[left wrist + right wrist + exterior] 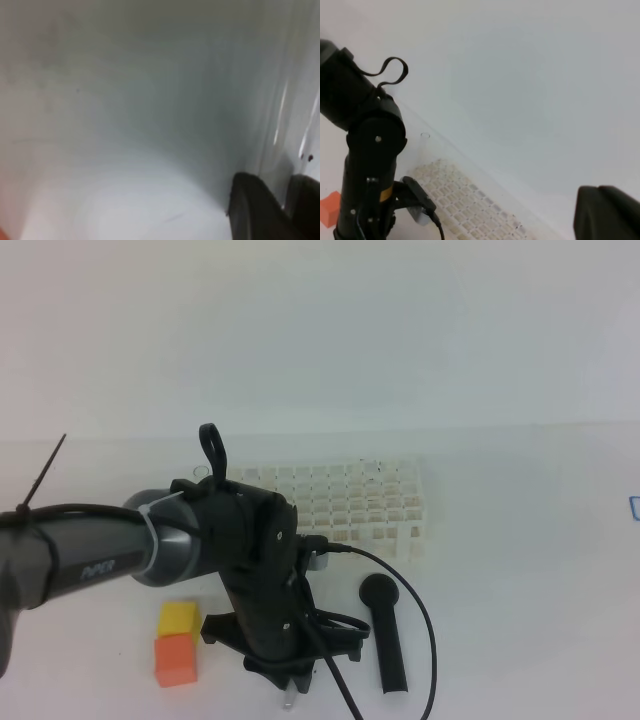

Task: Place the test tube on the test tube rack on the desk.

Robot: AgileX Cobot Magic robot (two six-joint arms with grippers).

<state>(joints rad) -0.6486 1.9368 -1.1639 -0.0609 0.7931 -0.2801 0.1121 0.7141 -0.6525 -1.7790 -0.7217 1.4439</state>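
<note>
My left gripper [290,692] points down at the desk [520,590] near its front edge, in front of the white test tube rack [350,502]. In the left wrist view its dark fingers [252,212] stand almost together. Clear glinting streaks of the test tube [280,117] run up from the narrow gap between them. Another clear tube [425,137] stands upright at the rack's far left corner [200,472]. My right gripper [607,212] is shut and empty, high off to the right, out of the exterior view.
A black round-headed stick [385,632] lies right of the left gripper. A yellow cube [178,617] and an orange cube [175,660] sit to its left. The arm's cable [420,620] loops over the desk near the stick.
</note>
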